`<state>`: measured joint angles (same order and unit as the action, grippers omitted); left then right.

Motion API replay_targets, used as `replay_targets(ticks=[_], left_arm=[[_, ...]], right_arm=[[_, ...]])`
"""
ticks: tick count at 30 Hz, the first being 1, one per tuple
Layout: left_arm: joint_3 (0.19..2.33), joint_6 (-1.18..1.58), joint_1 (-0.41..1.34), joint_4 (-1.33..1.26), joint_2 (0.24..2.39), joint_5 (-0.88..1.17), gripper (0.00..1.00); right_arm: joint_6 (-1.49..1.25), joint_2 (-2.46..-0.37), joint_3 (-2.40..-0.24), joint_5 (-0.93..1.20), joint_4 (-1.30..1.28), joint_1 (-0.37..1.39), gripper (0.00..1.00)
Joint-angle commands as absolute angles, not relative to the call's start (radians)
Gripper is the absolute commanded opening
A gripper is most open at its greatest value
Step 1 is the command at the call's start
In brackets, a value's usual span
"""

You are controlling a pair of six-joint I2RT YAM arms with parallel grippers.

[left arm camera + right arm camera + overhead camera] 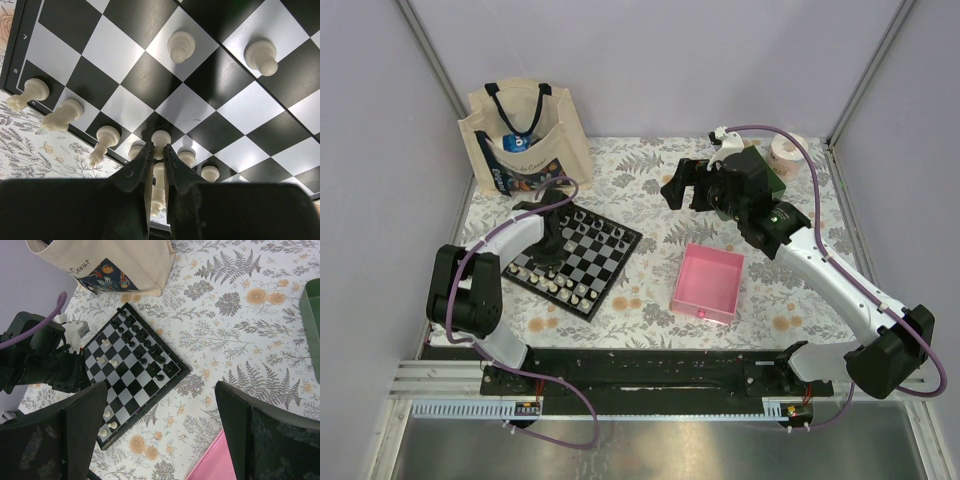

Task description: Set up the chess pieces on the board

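Observation:
The board [605,262] lies left of centre on the floral cloth. Black chess pieces [145,347] fill its far rows and cream ones [563,288] stand along its near edge. My left gripper [551,256] is down over the near-left part of the board. In the left wrist view it [159,150] is shut on a cream piece [160,138] that stands in the row of cream pieces by the board's edge [30,97]. Two more cream pawns [181,46] stand further in. My right gripper [686,186] hangs open and empty high above the cloth, with its fingers [80,430] wide apart.
A pink square tray [708,283] sits right of the board. A green tray [312,315] and a tape roll [785,150] are at the back right, partly behind the right arm. A canvas tote bag [525,140] stands behind the board.

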<state>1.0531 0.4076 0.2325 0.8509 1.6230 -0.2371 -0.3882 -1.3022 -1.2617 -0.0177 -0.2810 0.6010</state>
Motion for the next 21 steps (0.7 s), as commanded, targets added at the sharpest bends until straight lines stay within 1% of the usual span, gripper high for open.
replay_targets(ticks=[1, 3, 4, 5, 6, 8, 14, 17, 21], left_arm=[[1.063, 0.403, 0.235, 0.862, 1.626, -0.267, 0.18], [1.065, 0.406, 0.235, 0.858, 1.62, -0.27, 0.21], [1.065, 0.41, 0.235, 0.857, 1.614, -0.276, 0.24], [1.068, 0.41, 0.235, 0.857, 1.608, -0.281, 0.31], [1.068, 0.411, 0.235, 0.854, 1.606, -0.282, 0.34], [1.071, 0.416, 0.233, 0.851, 1.601, -0.279, 0.35], [1.101, 0.428, 0.229, 0.805, 1.569, -0.262, 0.42], [1.143, 0.433, 0.203, 0.784, 1.568, -0.213, 0.43], [1.221, 0.425, 0.186, 0.787, 1.604, -0.207, 0.43]], right_arm=[[-0.373, -1.266, -1.258, -0.038, -0.242, 0.594, 0.99], [-0.371, -1.266, -1.258, -0.037, -0.242, 0.594, 0.99], [-0.371, -1.267, -1.259, -0.037, -0.244, 0.594, 0.99], [-0.371, -1.267, -1.259, -0.038, -0.244, 0.594, 0.99], [-0.371, -1.266, -1.259, -0.038, -0.244, 0.594, 0.99], [-0.371, -1.266, -1.259, -0.04, -0.244, 0.594, 0.99], [-0.368, -1.27, -1.259, -0.04, -0.245, 0.594, 0.99], [-0.37, -1.273, -1.264, -0.04, -0.248, 0.592, 0.99], [-0.374, -1.281, -1.269, -0.035, -0.247, 0.592, 0.99]])
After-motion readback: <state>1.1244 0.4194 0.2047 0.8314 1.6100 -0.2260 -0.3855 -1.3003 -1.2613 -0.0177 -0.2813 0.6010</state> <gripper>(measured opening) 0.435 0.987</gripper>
